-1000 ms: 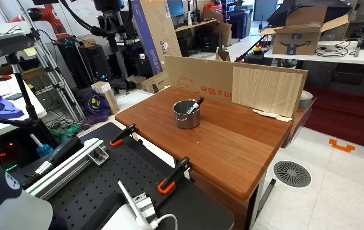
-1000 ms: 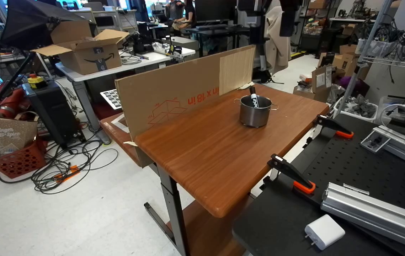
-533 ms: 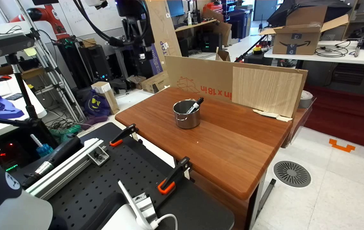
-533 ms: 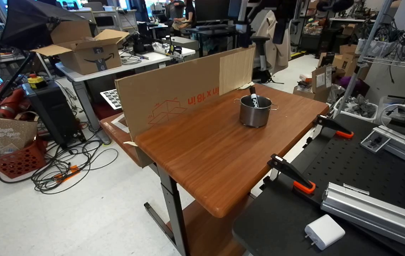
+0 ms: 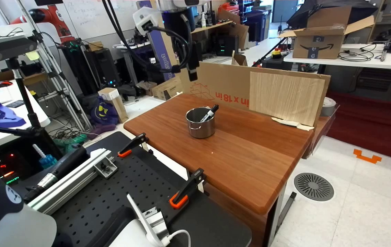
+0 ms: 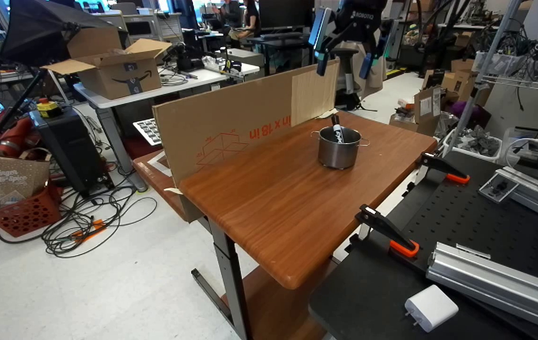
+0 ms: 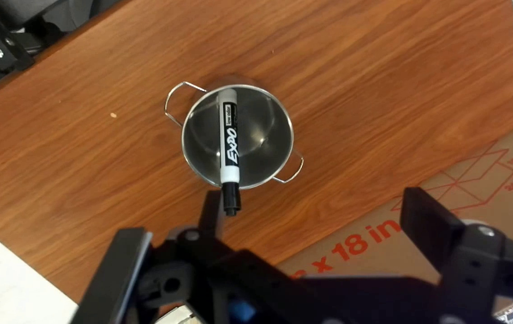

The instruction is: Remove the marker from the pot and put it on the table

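The marker (image 7: 229, 139), with a white and black EXPO barrel and black cap, leans in the shiny silver pot (image 7: 263, 119). Its cap sticks out past the rim. In both exterior views the marker (image 5: 210, 113) (image 6: 337, 130) tilts up out of the pot (image 5: 200, 129) (image 6: 337, 157). The pot stands upright on the reddish-brown table (image 5: 243, 164) (image 6: 269, 208) (image 7: 351, 81). My gripper (image 6: 344, 68) is open and empty, in the air above and apart from the pot. In the wrist view the gripper (image 7: 314, 198) has its fingers wide apart, with the marker's cap overlapping one fingertip in the picture.
A cardboard panel (image 5: 222, 80) (image 6: 231, 120) stands upright along one long edge of the table. Clamps with orange pads (image 5: 186, 188) (image 6: 387, 229) sit at the opposite edge, beside the black perforated bench (image 5: 140, 192) (image 6: 476, 226).
My arm and gripper have moved closer to the pot and lower, going right and down in an exterior view. The marker and pot have not moved.
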`<action>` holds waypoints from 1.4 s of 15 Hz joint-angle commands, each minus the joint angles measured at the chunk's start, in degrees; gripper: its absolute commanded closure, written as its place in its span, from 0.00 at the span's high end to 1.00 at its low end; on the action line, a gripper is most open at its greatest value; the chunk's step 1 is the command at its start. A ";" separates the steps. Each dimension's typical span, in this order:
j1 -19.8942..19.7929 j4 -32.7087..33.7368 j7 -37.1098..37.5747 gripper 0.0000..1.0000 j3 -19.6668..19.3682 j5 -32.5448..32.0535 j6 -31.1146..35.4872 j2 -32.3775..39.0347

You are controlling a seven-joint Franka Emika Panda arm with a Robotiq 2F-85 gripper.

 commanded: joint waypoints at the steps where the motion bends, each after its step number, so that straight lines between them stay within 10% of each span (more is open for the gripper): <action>1: 0.05 0.90 1.47 1.00 -0.93 4.12 6.40 4.06; 15: 0.66 5.04 7.00 1.00 -5.13 3.68 12.23 18.14; 16: 0.69 5.45 7.06 0.75 -5.21 3.76 12.24 18.72; 21: 0.84 7.06 7.31 0.42 -5.55 3.83 12.10 20.43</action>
